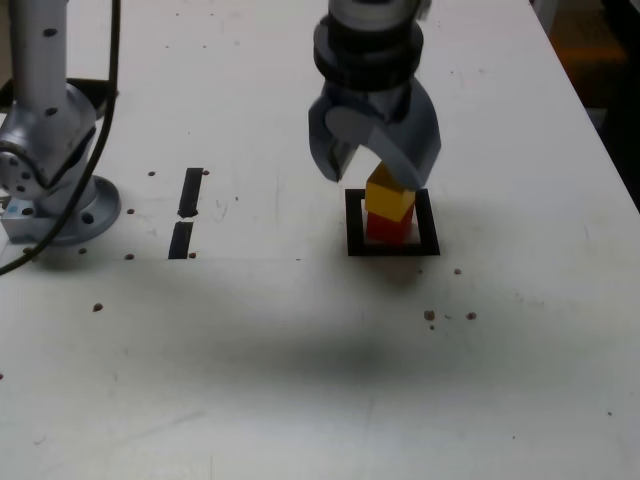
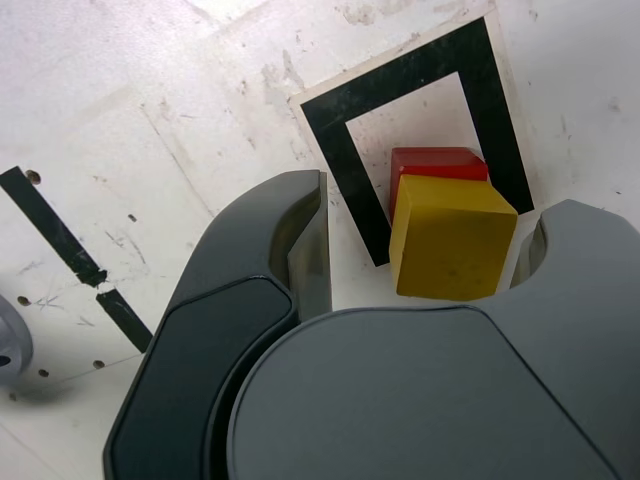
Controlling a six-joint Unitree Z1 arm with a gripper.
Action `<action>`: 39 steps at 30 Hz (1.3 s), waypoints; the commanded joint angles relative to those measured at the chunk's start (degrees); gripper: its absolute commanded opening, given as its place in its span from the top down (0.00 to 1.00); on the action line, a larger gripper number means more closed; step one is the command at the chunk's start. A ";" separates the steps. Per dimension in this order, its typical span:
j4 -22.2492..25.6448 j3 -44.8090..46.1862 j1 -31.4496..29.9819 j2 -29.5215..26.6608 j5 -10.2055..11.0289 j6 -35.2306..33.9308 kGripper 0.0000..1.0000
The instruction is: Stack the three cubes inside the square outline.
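A: The gripper [image 1: 375,183], upper centre of the exterior view: in what state are the jaws?

B: Apart, with a finger to either side of the yellow cube [image 1: 388,200]; the wrist view shows white surface between one finger and that cube. One finger partly covers the cube in the exterior view.

A: And beneath the yellow cube?

B: The red cube [image 1: 388,229], on which the yellow one rests, its faces turned slightly differently.

A: Their location?

B: Right of centre in the exterior view, where the red cube stands inside the square outline [image 1: 393,249], a black border with a white interior.

A: Farther out?

B: Two short black strips [image 1: 181,240] lie left of centre, nearly end to end; a grey round base [image 1: 88,215] occupies the upper left, crossed by a dark cable [image 1: 103,140].
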 commanded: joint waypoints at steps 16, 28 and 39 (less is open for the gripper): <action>3.61 -5.89 9.11 -3.73 -0.88 5.71 0.20; 1.57 -6.49 15.47 -0.88 -2.19 7.90 0.17; -1.51 -5.91 19.96 3.27 -4.88 7.90 0.12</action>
